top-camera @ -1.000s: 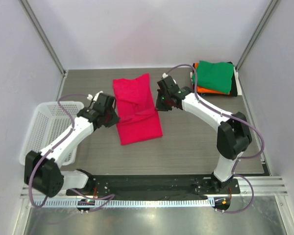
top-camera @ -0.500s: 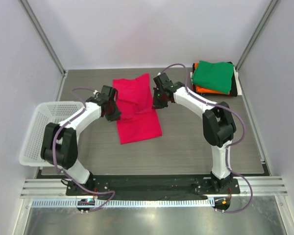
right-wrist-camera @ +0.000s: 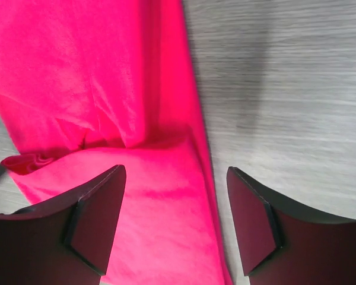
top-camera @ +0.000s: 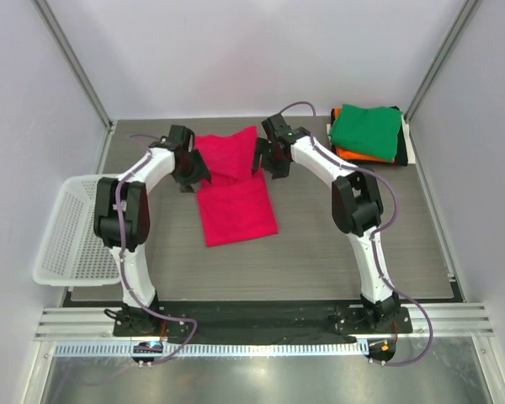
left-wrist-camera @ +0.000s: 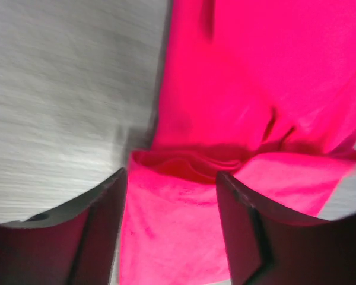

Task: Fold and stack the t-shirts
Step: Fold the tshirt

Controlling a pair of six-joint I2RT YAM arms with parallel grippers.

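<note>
A bright pink-red t-shirt (top-camera: 236, 210) lies part-folded on the grey table, with a fold ridge across its middle. My left gripper (top-camera: 195, 174) stands open at the shirt's left edge, and in the left wrist view the cloth (left-wrist-camera: 243, 89) lies loose under the left gripper (left-wrist-camera: 171, 178). My right gripper (top-camera: 264, 162) stands open at the shirt's right edge, and the right wrist view shows the shirt's edge (right-wrist-camera: 77, 71) lying flat below the right gripper (right-wrist-camera: 175, 172). A stack of folded t-shirts (top-camera: 368, 130), green on top over orange and dark, sits at the back right.
A white mesh basket (top-camera: 67, 244) stands at the table's left edge. Grey walls with metal corner posts close in the back and both sides. The arm bases sit on the rail at the near edge.
Both grippers moved toward the back along the pink-red shirt's sides and went from shut to open, letting go of the cloth. A fold ridge now crosses the shirt's middle.
</note>
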